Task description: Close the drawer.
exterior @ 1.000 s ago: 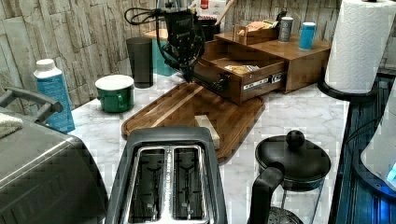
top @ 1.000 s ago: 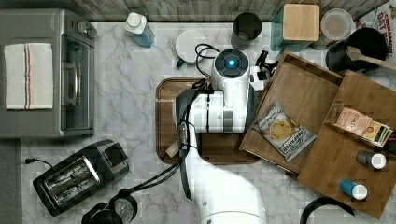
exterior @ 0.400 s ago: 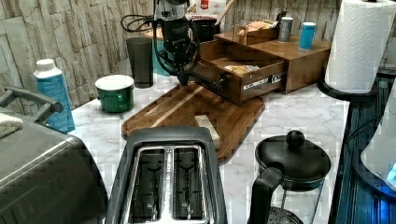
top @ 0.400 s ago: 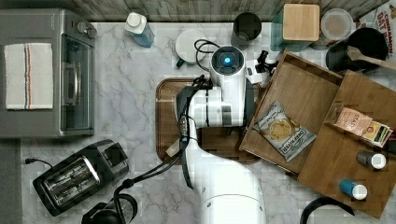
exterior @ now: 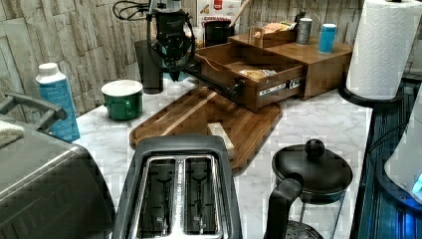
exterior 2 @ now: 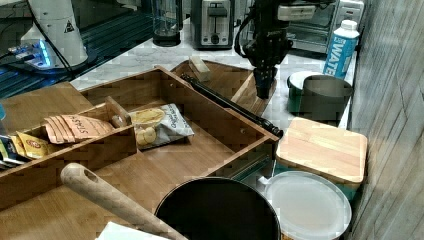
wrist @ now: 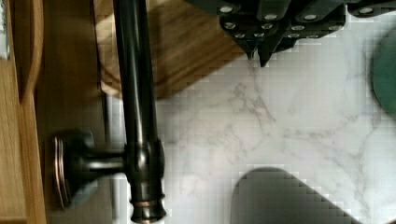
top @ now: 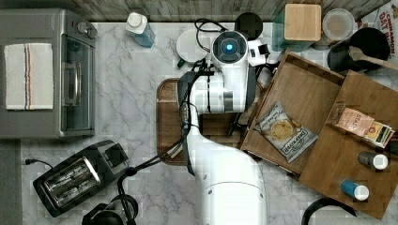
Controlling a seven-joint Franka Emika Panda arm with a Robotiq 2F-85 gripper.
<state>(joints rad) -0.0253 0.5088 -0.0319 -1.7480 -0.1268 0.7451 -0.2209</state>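
Jaws pressed together, the gripper (wrist: 258, 46) hovers beside the drawer (top: 300, 91) handle (wrist: 136, 107). Pushing off-centre could jam it.

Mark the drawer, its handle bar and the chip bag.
drawer (top: 313, 96): top view, bare wooden floor.
handle bar (wrist: 134, 93): wrist view, middle of the dark rod.
chip bag (top: 285, 131): top view, middle of the bag.

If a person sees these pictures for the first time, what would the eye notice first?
Probably the white robot arm running up the middle of the top view, with its gripper hanging over the marble counter just beside the drawer's dark bar handle. Next is the open wooden drawer on the top view's right, holding a snack bag.
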